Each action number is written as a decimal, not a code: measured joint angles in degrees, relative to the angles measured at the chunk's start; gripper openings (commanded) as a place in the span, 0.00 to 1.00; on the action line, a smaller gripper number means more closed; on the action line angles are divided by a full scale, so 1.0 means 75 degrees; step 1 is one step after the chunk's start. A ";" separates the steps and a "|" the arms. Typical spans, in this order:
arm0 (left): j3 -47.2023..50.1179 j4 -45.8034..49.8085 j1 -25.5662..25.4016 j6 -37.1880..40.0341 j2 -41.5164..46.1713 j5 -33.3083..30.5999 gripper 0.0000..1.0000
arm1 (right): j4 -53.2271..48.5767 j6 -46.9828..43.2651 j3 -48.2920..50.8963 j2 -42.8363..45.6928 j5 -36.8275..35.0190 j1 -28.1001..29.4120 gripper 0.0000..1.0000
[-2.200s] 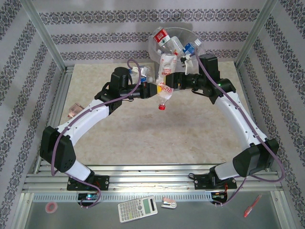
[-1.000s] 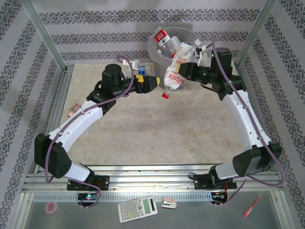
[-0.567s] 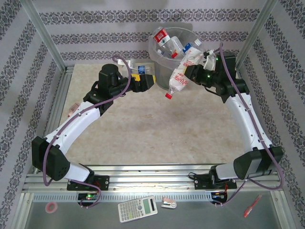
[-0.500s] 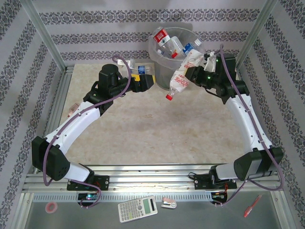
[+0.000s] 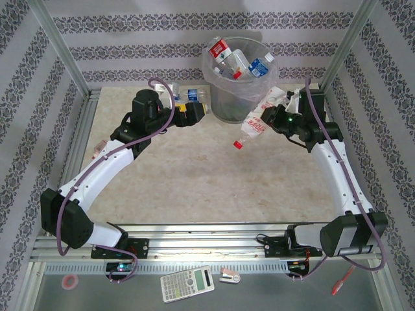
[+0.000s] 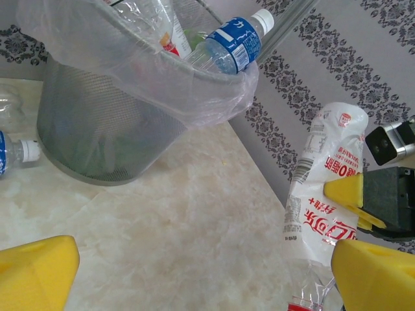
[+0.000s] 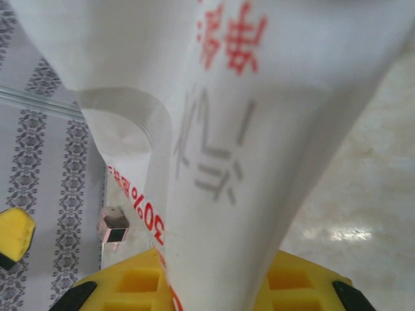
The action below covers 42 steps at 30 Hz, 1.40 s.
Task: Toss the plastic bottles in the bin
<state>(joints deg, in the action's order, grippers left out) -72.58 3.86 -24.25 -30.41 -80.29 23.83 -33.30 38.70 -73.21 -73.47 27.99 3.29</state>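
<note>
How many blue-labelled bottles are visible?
3. One blue-labelled clear plastic bottle sticks out of the round grey mesh bin; two more such bottles lie on the table left of it. More may be hidden inside.

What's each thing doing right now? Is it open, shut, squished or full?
bin: upright, bag-lined, holding several bottles.
white-labelled bottle: crushed, red cap on, held beside the bin.
right gripper: shut on the white-labelled bottle.
left gripper: open, empty.
two blue-labelled bottles: lying on the table.
</note>
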 measured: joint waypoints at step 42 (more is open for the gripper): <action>-0.0283 0.1629 0.0557 -0.0233 -0.0711 -0.1107 1.00 | -0.0743 0.0930 -0.7834 -0.4386 0.2031 -0.0723 0.86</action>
<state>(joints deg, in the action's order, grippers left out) -74.70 16.08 -20.08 -32.16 -85.62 15.53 -38.87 45.67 -131.96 -106.37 43.22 -2.13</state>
